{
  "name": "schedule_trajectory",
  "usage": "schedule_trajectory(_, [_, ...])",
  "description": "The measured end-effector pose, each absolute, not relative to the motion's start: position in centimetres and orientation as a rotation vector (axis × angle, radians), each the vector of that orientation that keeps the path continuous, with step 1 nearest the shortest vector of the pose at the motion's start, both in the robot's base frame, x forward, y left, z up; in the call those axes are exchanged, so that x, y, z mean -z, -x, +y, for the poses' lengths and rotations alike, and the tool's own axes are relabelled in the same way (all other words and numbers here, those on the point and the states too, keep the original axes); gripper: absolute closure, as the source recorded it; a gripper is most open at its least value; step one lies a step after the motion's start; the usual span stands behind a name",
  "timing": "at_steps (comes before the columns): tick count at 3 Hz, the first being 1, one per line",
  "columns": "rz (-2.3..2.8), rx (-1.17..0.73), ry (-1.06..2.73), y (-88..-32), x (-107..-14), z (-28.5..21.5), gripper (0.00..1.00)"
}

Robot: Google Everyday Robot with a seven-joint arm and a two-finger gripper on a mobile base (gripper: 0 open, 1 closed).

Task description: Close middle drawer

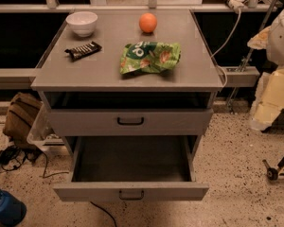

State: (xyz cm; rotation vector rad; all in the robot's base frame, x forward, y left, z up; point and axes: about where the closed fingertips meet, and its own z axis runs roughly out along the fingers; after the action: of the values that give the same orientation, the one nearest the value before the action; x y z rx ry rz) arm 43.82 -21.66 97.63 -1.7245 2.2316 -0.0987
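The grey cabinet (128, 74) stands in the middle of the camera view. The middle drawer (130, 191) is pulled far out towards me. Its low flat front has a small dark handle, and its dark grey inside (132, 159) holds nothing. Above it the taller-fronted top drawer (130, 122) stands a little way out. The lowest drawer is hidden beneath the middle one. My gripper (270, 100) is the pale cream shape at the right edge, to the right of the cabinet and apart from both drawers.
On the cabinet top lie a white bowl (82, 22), an orange (148, 22), a dark snack bar (83, 50) and a green chip bag (150, 57). On the floor are a brown bag (21, 117), a blue bottle (7, 209), cables on the left and a wheeled stand (278, 167) on the right.
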Motion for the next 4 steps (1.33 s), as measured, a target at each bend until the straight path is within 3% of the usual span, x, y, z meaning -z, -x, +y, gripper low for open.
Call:
schedule_trajectory(2, [2.244,0.051,1.744,-44.0,-95.1,-20.4,0.0])
schedule_trajectory(3, [2.244,-0.163,1.711,-43.9,-85.1,-15.8,0.0])
schedule_trajectory(4, [2.243,-0.161,1.711,-43.9,-85.1,-15.9,0.0])
